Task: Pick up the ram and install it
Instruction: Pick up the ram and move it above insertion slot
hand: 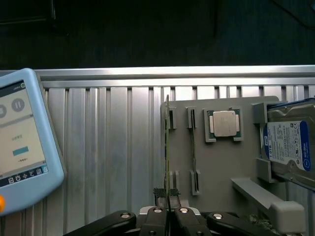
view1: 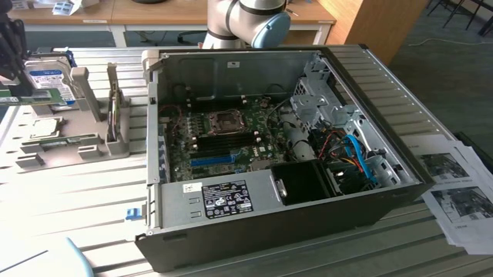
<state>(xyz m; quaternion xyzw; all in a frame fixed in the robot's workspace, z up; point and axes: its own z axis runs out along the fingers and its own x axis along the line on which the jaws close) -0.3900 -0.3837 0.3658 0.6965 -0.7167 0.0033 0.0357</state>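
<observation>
Found the tool (hand: 167, 194) clamped shut on the ram (hand: 167, 142), a thin green board seen edge-on and upright, in line with a pair of slotted posts on the grey fixture plate (hand: 221, 172). Saw it in the exterior view at the far upper left, lying level in front of the hard drive (view1: 50, 78). Noted a second thin stick (hand: 193, 147) standing in the neighbouring slots just beside it, then the square silver CPU chip (hand: 224, 123) in its recess, then the blue-labelled drive propped on edge. Spotted a pale-blue touchscreen pendant (hand: 22, 147), rounded and plastic, lying on the ribbed aluminium desk (hand: 108, 147) on the other side of the ram. Found the open computer case (view1: 308, 231) well apart, filling the middle of the exterior view: dark sheet-metal walls, green motherboard (view1: 254, 151), black memory slots (view1: 223, 140), blue cables (view1: 356, 156) at centre right. Saw printed sheets (view1: 462, 190) at the right edge, and the arm's (view1: 246, 20) grey-and-blue joint at top centre behind the case.
</observation>
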